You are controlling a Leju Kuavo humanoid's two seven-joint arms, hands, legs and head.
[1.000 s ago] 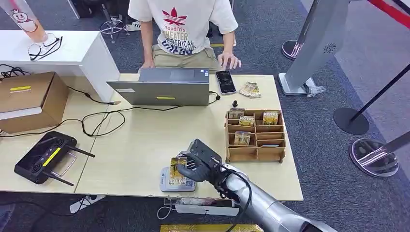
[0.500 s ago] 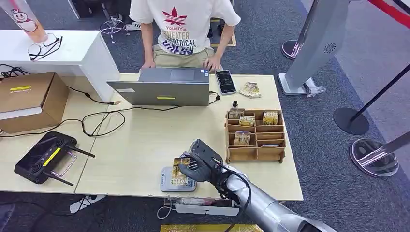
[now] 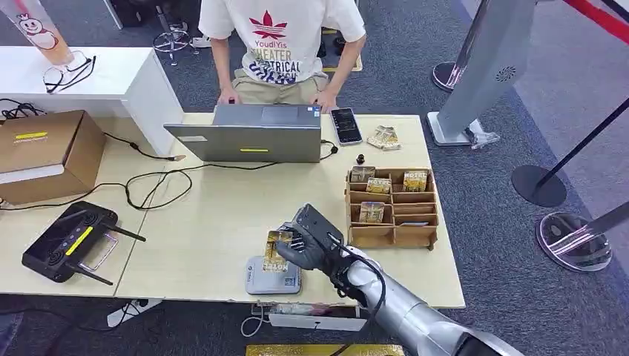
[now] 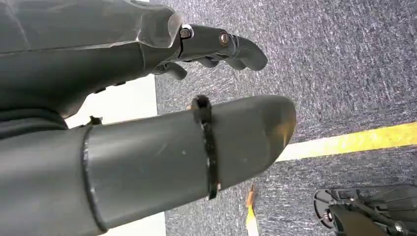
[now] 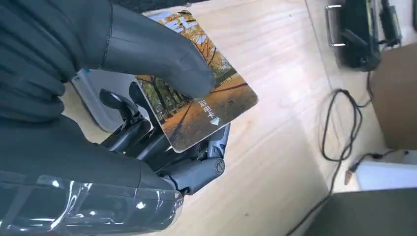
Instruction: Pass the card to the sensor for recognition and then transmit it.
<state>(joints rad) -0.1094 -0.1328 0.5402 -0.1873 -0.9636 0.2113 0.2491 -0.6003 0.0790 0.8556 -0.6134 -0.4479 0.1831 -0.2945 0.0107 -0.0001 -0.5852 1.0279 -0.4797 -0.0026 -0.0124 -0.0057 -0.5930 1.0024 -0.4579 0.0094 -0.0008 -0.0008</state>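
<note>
Card (image 3: 275, 251) sits pinched between thumb and fingers of the right hand (image 3: 310, 241), just above the grey sensor (image 3: 273, 276) near the table (image 3: 215, 222) edge. Best keep it flat and steady over the sensor. Left hand (image 4: 147, 113) hangs empty, fingers apart.

A laptop (image 3: 252, 133) and phone (image 3: 346, 125) lie at the worktop's (image 3: 215, 215) far edge; a controller (image 3: 70, 241) sits at its left near corner.

The right hand (image 3: 305, 239) has shifted the card (image 3: 275, 251) slightly sideways over the sensor (image 3: 273, 276).
</note>
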